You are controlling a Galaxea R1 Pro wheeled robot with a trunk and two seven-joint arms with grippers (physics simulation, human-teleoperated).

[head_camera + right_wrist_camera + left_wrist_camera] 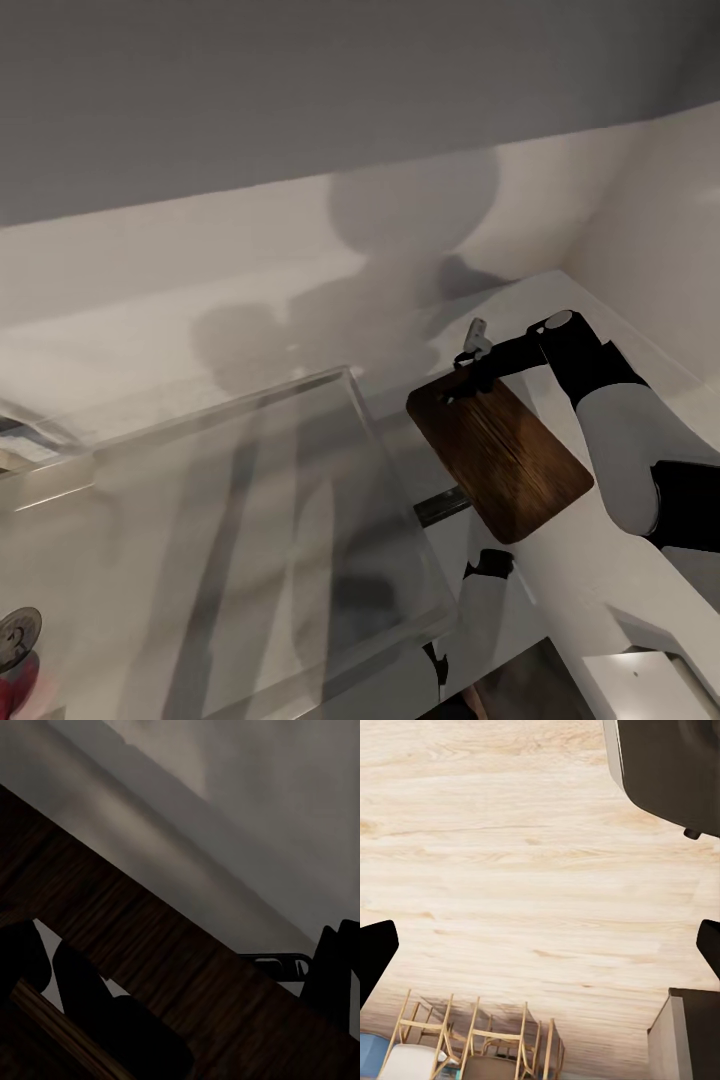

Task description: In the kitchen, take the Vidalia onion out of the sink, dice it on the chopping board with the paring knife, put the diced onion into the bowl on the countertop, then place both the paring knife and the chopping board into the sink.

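Then the right gripper (462, 385) stood at the far corner of the chopping board (505, 460), its fingers wide open at that corner, with the board's other end over the counter's (590, 560) front edge beside the sink (250, 520). Over the wood floor (525, 870), the left gripper (540, 945) hung with fingers wide apart and empty.
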